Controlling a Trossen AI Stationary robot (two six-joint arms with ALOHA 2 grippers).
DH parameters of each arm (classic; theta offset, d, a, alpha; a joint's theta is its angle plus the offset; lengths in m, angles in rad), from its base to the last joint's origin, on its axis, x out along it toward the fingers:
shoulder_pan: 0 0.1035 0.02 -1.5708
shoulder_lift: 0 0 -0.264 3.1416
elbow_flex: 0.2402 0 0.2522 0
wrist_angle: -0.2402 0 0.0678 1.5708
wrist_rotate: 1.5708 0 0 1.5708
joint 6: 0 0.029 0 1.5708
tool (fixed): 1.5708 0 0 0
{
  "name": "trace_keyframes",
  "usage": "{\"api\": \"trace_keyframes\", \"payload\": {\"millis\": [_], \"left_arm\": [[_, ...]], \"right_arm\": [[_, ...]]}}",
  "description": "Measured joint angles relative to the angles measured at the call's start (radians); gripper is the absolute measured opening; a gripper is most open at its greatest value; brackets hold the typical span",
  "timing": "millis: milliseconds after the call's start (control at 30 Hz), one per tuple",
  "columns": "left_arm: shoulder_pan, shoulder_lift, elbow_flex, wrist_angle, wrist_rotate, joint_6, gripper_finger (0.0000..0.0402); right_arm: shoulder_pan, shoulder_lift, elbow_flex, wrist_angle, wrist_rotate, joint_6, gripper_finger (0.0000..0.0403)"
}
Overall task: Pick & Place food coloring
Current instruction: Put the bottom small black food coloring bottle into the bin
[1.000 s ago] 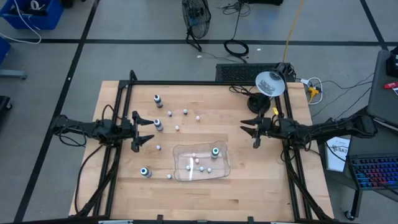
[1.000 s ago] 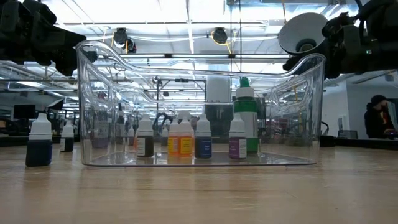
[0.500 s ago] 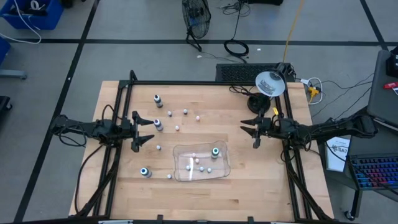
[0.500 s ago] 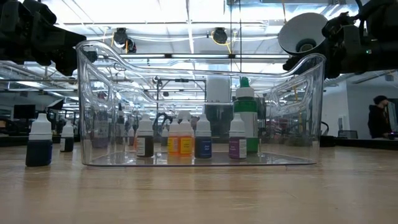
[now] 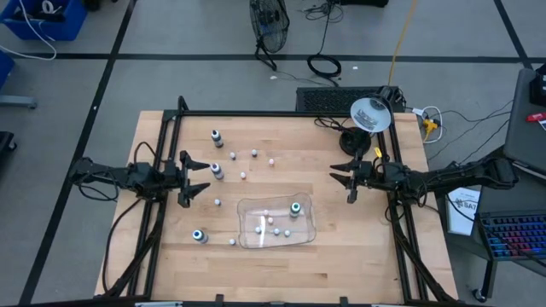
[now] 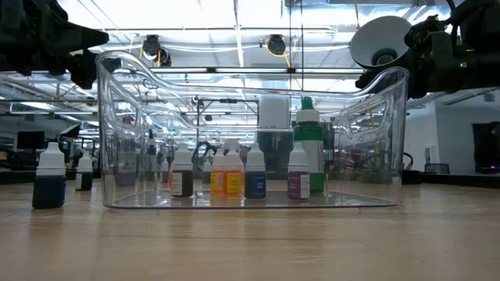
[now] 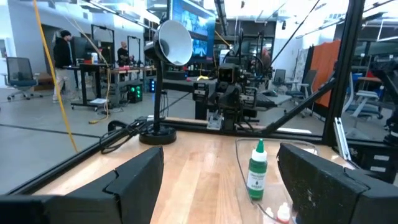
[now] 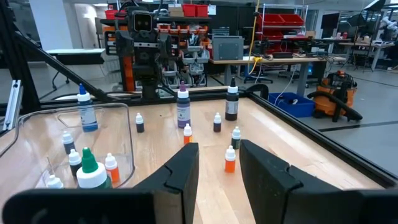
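Green-capped bottle [image 6: 308,148] in tray [image 6: 375,117], label colours in low and wrist views; left tool [image 5: 189,180] wide, right tool [image 5: 349,180] narrower, both empty.

Clear rectangular plastic tray [image 5: 275,223] blocks the middle of the near half of the wooden table [image 5: 324,256], tall green-capped bottle [image 5: 295,208] standing in its right end with small bottles beside it. Loose tiny food coloring bottles [image 5: 243,175] litter the left-centre toward the far edge, leaving only narrow gaps. Right half between tray and right edge is bare wood; white-shaded desk lamp [image 5: 369,116] crowds the far right corner.
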Motion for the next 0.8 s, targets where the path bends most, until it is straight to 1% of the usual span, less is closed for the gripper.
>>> {"api": "trace_keyframes", "payload": {"millis": [233, 267, 367, 500, 600, 733, 800], "left_arm": [[0.0, 0.0, 0.0, 0.017, -0.001, -0.007, 0.031], [0.0, 0.0, 0.0, 0.03, -0.019, -0.011, 0.031], [0.0, 0.0, 0.0, 0.045, -0.14, -0.036, 0.031], [0.0, 0.0, 0.0, 0.038, -0.241, -0.061, 0.031], [0.0, 0.0, 0.0, 0.039, -0.288, -0.118, 0.031], [0.0, 0.001, 0.0, 0.006, -0.277, -0.225, 0.031], [0.0, 0.016, 0.0, 0.003, -0.332, -0.273, 0.031]], "right_arm": [[0.0, 0.0, 0.0, 0.0, 0.0, 0.0, 0.0105], [0.0, 0.0, 0.0, 0.0, 0.0, 0.0, 0.0105], [0.0, 0.0, 0.0, 0.0, 0.0, 0.0, 0.0106], [0.0, 0.0, 0.0, 0.0, 0.0, 0.0, 0.0107], [0.0, 0.0, 0.0, 0.0, 0.0, 0.0, 0.0105], [0.0, 0.0, 0.0, 0.0, 0.0, 0.0, 0.0106], [0.0, 0.0, 0.0, 0.0, 0.0, 0.0, 0.0107]]}}
